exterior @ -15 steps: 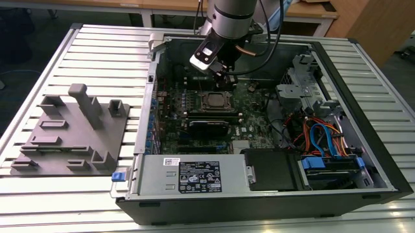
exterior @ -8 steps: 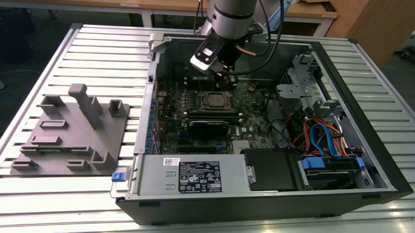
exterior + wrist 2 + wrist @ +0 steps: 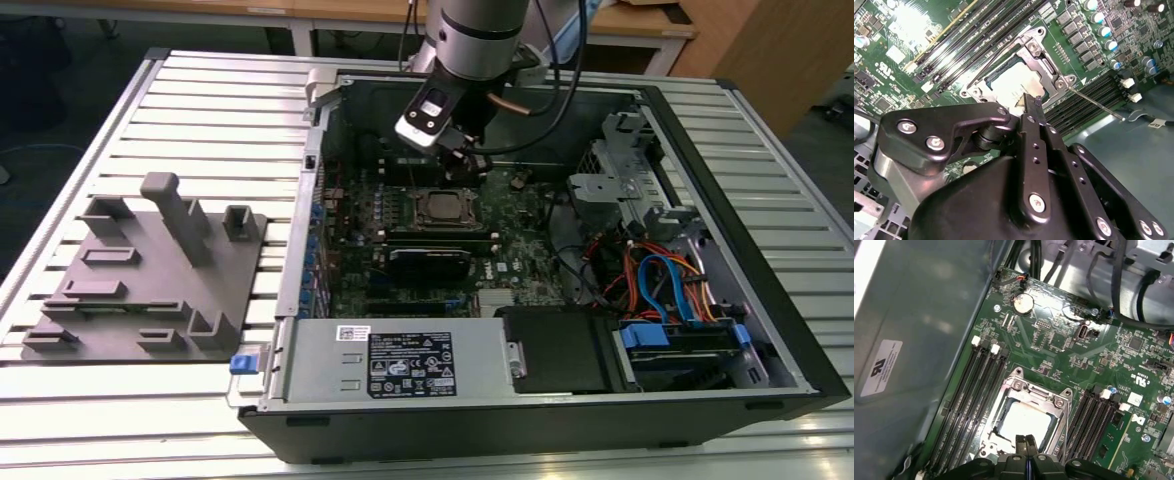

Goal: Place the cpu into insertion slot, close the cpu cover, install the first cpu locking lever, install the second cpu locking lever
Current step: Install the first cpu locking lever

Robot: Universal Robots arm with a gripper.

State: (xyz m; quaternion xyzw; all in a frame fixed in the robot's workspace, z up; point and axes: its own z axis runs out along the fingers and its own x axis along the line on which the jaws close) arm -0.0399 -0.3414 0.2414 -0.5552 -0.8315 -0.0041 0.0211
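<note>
The cpu [image 3: 1026,422] lies flat in the insertion slot [image 3: 447,208], its pale metal top showing through the window of the cpu cover [image 3: 1023,390]. The cover lies down over it as a silver frame [image 3: 1046,65]. A thin metal locking lever [image 3: 1096,104] sticks out from one socket corner across the memory slots. My gripper [image 3: 1026,441] hovers just above the edge of the socket, its two black fingers pressed together with nothing between them. In the second wrist view the gripper [image 3: 1031,102] points at the cpu [image 3: 1011,82]. The exterior view shows the gripper [image 3: 454,155] above the socket.
The motherboard sits deep in an open computer case [image 3: 747,160] with high walls. Long black memory slots [image 3: 971,395] flank the socket on both sides. A black heatsink block [image 3: 430,262] lies nearer the power supply [image 3: 387,362]. Cables [image 3: 661,285] and drive bays fill the exterior view's right. A grey fixture [image 3: 147,270] stands outside.
</note>
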